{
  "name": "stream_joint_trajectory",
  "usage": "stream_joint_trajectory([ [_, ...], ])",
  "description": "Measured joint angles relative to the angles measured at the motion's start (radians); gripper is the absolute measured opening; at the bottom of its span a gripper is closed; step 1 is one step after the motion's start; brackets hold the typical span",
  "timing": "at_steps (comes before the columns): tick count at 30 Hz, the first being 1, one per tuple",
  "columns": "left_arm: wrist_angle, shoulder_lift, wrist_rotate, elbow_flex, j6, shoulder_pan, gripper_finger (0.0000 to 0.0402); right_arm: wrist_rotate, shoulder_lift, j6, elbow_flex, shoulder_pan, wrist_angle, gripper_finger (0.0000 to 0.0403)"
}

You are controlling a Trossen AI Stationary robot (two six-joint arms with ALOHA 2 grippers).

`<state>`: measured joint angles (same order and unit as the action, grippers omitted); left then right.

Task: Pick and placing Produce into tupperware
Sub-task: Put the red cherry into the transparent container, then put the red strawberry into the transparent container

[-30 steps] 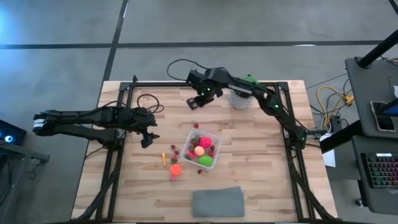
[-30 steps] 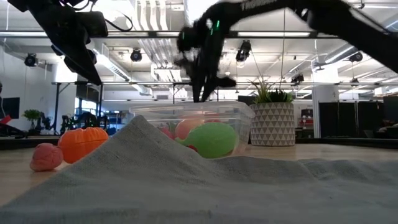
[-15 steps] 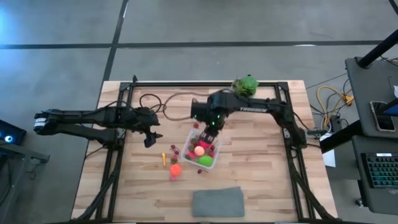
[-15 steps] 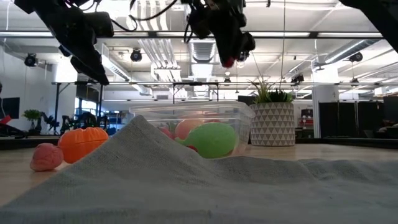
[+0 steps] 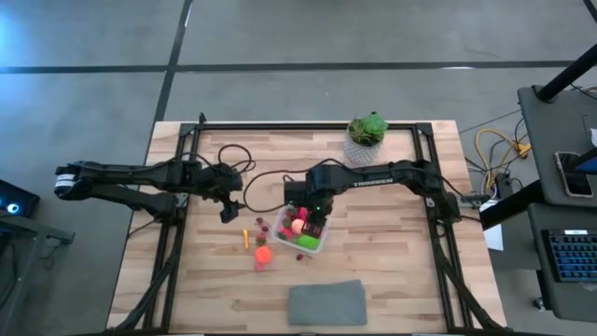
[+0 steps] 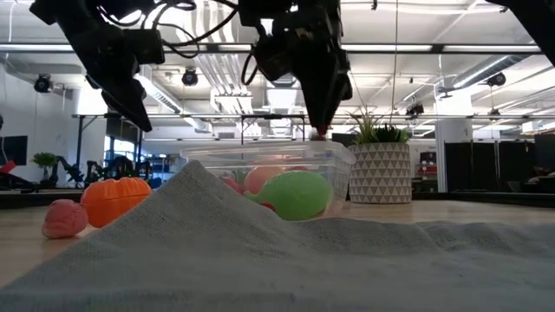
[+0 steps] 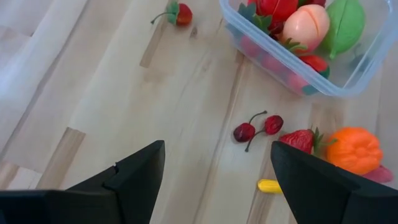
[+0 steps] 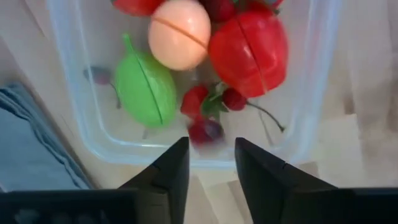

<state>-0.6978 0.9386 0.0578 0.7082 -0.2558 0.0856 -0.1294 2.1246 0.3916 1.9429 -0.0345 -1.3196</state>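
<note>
The clear tupperware point(image 5: 322, 245) stands mid-table and holds a green piece point(image 8: 144, 84), a peach piece point(image 8: 180, 31), a red piece point(image 8: 249, 43) and berries. My right gripper point(image 8: 211, 146) hangs over it, pointing down, fingers a little apart. A small dark red berry point(image 8: 205, 132) shows blurred just beyond the fingertips, at the tub's rim height in the low view point(image 6: 319, 135). My left gripper point(image 7: 217, 180) is open above the table left of the tub. Beyond it lie two cherries point(image 7: 258, 127), a strawberry point(image 7: 298, 140) and an orange piece point(image 7: 354, 149). My right gripper has the dark red berry right at its fingertips point(image 6: 317, 121), above the inside of the tub. I cannot tell whether the fingers touch it.
A grey cloth point(image 5: 326, 303) lies near the front edge and fills the low view's foreground. A potted plant point(image 5: 366, 133) stands at the far edge. A yellow piece point(image 7: 268, 185) and a small strawberry point(image 7: 177, 12) lie loose left of the tub. A cable point(image 5: 238, 159) loops behind the left arm.
My right gripper has swung from the far side of the table toward the near edge, rolling its wrist, and now hangs over the tub. It brought along a small red berry at its fingertips.
</note>
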Motion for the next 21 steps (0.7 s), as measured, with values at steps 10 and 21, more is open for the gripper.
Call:
stream_joint_trajectory([
  [10,0.001,-0.004,0.000,0.000,0.000,0.000,0.0278,0.229,-0.008,0.032,0.024,-0.007,-0.002,0.0204],
  [21,0.021,0.116,-0.026,0.034,0.173,0.069,0.0278,0.553,-0.136,0.166,0.200,0.016,-0.014,0.0215],
])
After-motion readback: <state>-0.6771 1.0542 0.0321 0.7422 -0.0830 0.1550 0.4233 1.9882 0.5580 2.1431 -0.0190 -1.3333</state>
